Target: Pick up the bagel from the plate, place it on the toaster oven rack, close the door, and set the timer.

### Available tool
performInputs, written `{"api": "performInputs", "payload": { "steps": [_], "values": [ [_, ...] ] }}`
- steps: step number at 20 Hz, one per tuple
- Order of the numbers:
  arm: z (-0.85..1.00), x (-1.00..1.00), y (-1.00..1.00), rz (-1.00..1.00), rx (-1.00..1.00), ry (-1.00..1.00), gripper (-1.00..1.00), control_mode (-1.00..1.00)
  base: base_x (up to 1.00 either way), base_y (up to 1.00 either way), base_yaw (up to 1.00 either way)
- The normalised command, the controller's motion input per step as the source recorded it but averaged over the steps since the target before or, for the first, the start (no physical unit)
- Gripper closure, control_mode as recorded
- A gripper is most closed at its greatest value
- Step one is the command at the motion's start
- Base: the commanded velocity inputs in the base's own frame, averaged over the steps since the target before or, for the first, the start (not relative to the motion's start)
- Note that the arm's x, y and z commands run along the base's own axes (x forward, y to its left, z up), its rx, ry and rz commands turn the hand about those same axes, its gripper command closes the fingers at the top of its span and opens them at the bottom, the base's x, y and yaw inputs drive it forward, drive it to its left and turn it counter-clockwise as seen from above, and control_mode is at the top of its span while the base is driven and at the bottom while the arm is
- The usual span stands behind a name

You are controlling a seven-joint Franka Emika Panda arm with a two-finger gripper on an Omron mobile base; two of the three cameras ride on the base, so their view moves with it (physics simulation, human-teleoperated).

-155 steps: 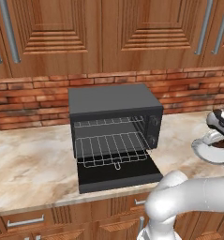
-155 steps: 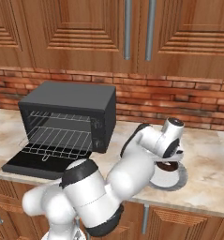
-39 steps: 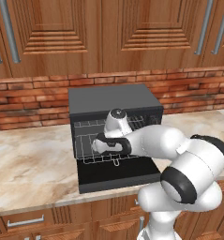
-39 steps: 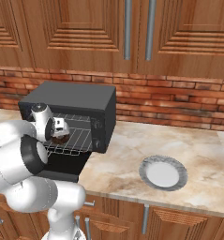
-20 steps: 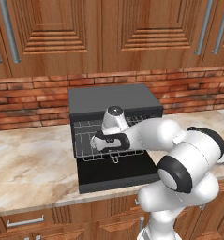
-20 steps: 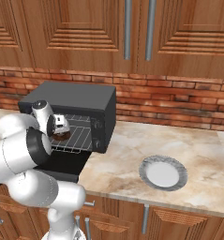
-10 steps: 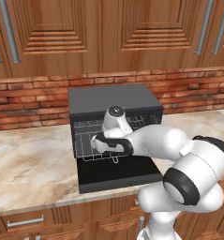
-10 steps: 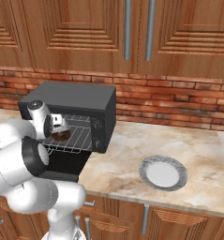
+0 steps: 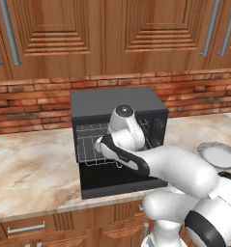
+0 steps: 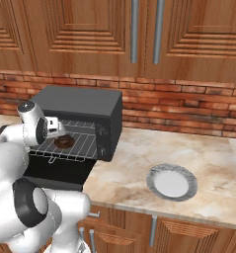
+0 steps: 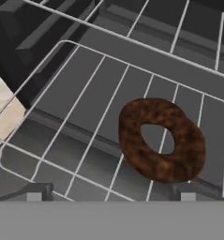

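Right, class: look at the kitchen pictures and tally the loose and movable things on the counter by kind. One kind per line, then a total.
Bagel: 1
Plate: 1
Toaster oven: 1
Toaster oven rack: 2
Total: 5

Bagel (image 11: pixel 161 138) occupies rack (image 11: pixel 85 108); oven roof seemingly limits room above.
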Motion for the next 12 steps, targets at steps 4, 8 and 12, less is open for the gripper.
{"api": "performInputs", "payload": {
  "steps": [4,8,12],
  "values": [
    [0.2,-0.76,-0.03,-0.1,0.01,0.01,-1.0,-1.0,0.0,0.0,0.0],
    [0.02,-0.81,-0.2,-0.21,0.06,0.05,-1.0,-1.0,0.0,0.0,0.0],
    [0.0,-0.69,-0.32,-0.3,0.07,0.0,-1.0,-1.0,0.0,0.0,0.0]
  ]
}}
